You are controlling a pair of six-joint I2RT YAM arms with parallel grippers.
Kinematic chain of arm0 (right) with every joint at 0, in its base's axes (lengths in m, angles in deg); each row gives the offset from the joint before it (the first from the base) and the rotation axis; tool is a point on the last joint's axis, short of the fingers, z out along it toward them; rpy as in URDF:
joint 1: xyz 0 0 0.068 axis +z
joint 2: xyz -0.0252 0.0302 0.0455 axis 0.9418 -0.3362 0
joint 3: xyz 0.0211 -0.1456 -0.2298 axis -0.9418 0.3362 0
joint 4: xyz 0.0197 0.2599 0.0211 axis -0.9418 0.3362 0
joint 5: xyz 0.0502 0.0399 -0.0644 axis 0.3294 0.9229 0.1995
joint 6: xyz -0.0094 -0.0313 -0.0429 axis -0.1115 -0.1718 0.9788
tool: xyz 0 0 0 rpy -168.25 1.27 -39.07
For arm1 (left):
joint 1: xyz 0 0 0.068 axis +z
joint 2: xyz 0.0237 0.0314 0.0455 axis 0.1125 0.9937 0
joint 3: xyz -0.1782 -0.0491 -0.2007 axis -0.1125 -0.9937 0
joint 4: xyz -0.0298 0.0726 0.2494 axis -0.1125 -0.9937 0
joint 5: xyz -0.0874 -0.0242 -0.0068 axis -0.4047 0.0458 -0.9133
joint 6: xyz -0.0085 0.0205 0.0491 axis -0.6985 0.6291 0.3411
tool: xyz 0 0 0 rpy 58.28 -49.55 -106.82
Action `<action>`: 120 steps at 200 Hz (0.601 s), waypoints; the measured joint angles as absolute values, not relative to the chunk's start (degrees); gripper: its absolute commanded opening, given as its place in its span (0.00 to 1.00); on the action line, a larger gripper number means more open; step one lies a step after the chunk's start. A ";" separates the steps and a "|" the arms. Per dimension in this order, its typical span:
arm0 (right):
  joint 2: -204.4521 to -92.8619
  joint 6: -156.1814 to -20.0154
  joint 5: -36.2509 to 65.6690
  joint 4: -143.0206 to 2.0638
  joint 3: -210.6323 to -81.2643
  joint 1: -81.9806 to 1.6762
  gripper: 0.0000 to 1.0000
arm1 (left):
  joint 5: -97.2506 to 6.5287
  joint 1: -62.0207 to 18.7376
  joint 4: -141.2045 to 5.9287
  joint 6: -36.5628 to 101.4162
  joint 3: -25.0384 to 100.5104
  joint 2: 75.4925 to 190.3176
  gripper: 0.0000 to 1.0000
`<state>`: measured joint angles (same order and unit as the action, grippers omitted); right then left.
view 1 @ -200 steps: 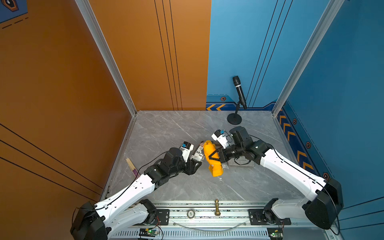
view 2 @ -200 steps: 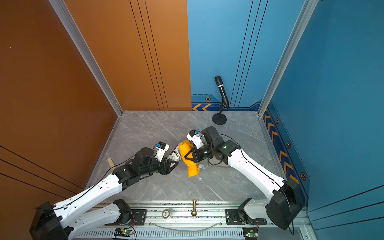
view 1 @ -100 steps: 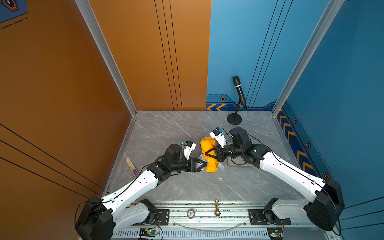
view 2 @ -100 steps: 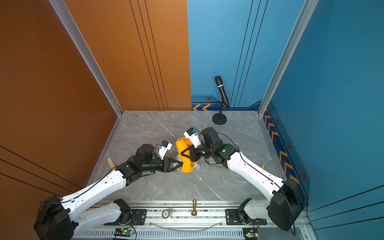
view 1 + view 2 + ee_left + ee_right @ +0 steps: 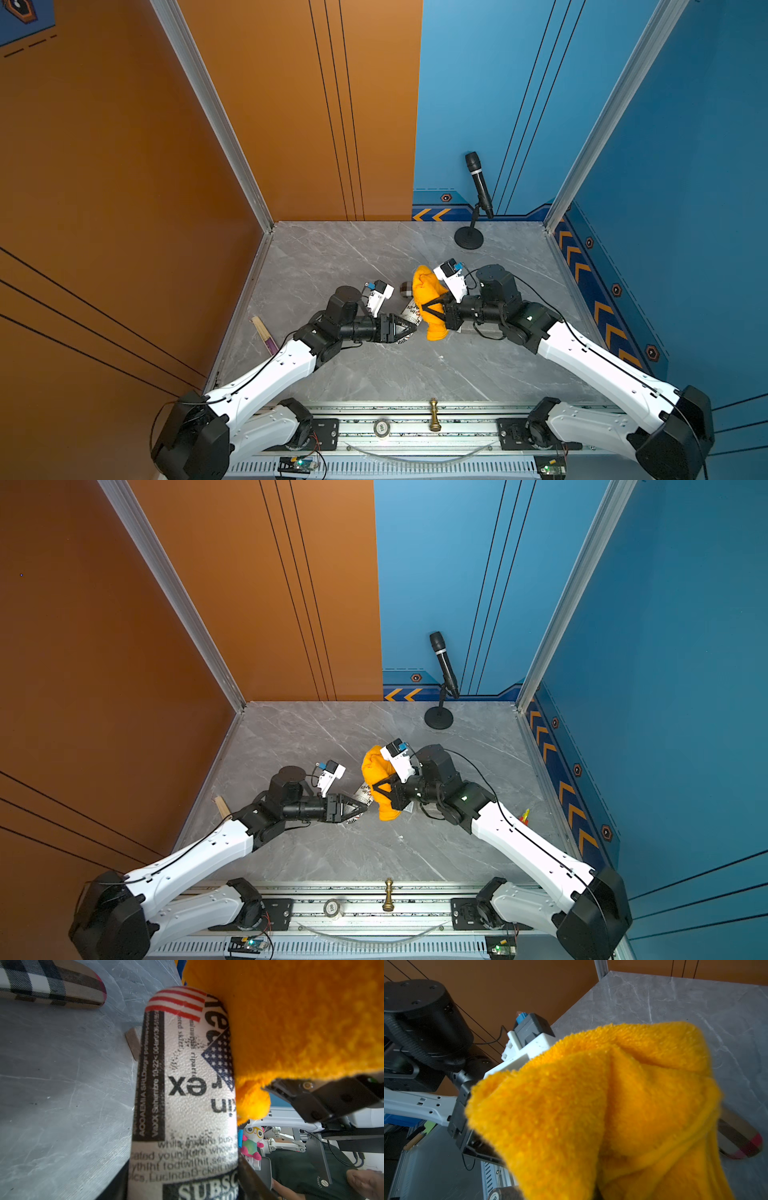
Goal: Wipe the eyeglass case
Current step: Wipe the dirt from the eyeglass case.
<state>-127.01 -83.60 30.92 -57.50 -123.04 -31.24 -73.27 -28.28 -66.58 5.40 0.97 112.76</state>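
The left gripper clamps seemingly just one end of the eyeglass case, so the right gripper's clamped cloth, pushed hard, may lever it loose.

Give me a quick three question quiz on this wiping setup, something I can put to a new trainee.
1. True or false: the right gripper holds the orange cloth.
2. What does the left gripper grip? A plain black case, B newsprint case, C clear plastic case.
3. Fill in: at the back of the table stands a ____.
Key: 1 true; 2 B; 3 microphone.
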 measured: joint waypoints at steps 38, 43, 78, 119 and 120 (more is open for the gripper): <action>-128.87 -84.12 33.80 -61.23 -120.53 -38.10 0.00 | -73.05 -27.76 -66.69 4.37 0.97 114.42 0.31; -129.02 -84.14 33.95 -61.36 -120.55 -39.55 0.00 | -73.25 -27.76 -66.69 4.39 0.99 114.42 0.31; -130.80 -85.02 32.86 -59.05 -123.35 -48.42 0.00 | -75.81 -28.11 -67.76 7.74 3.70 113.00 0.31; -133.64 -85.35 32.29 -49.32 -136.59 -47.77 0.00 | -67.24 -31.87 -84.11 22.40 13.49 112.61 0.29; -133.79 -85.28 32.27 -48.99 -137.03 -47.74 0.00 | -66.93 -32.04 -84.42 22.62 13.69 112.61 0.29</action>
<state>-133.79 -85.28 32.27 -48.99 -137.03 -47.74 -66.93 -32.04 -84.42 22.62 13.69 112.61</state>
